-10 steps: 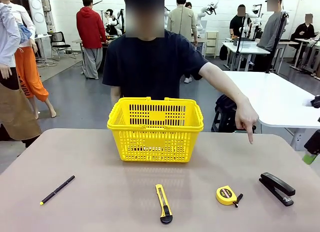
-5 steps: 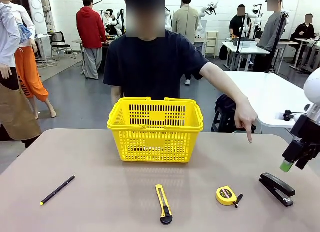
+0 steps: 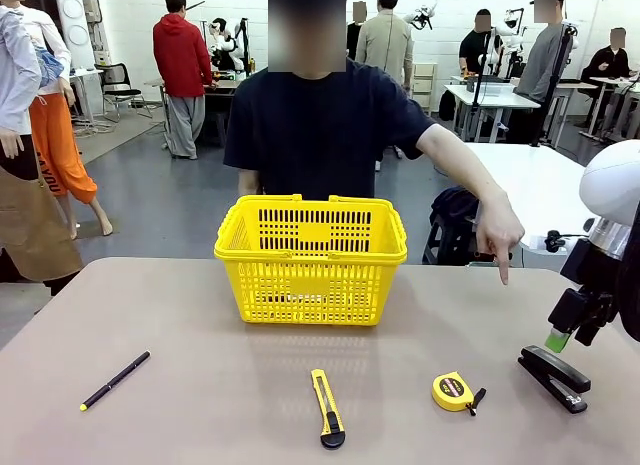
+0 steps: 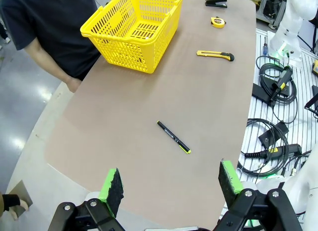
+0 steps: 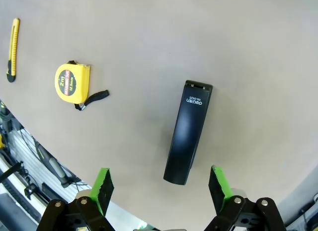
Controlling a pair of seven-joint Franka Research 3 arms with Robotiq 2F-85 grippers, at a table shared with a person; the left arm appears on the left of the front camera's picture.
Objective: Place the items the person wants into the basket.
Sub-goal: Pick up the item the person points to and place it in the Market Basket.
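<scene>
— Right gripper (image 5: 161, 184) was spread wide, green pads apart, nothing between them. It hung just above the black stapler (image 5: 190, 134), lined up along its length, not touching.
— Left one?
— Left gripper (image 4: 170, 181) was wide open too, and empty. It was held high off the left end of the table (image 4: 149, 116), well apart from everything.
— Where was the stapler?
— Flat on the table, far right, toward the robot's edge. The round yellow tape measure (image 3: 453, 390) lay near it, toward the middle.
— Basket?
— The yellow basket (image 3: 310, 247) stood mid-table at the far side, right in front of the person (image 3: 320, 135), handle folded down. It looked empty through the slots, as far as I could see.
— What did the person want?
— One hand (image 3: 498, 230) was stretched out over the right side, index finger pointing down. My read was the stapler end of the table, though from that angle it could have meant the tape measure.
— Progress?
— Barely started, I'd say. Nothing had been placed or gripped. The right arm looked set for a first pick. Left to do: drop, close on the stapler, carry it over the rim, release, then whatever else got pointed at.
— Distractors?
— A black pen (image 3: 115, 379) with a yellow tip lay far left, and a utility knife (image 3: 326, 408) lay in the middle by the near edge. Both were well clear of either gripper.
</scene>
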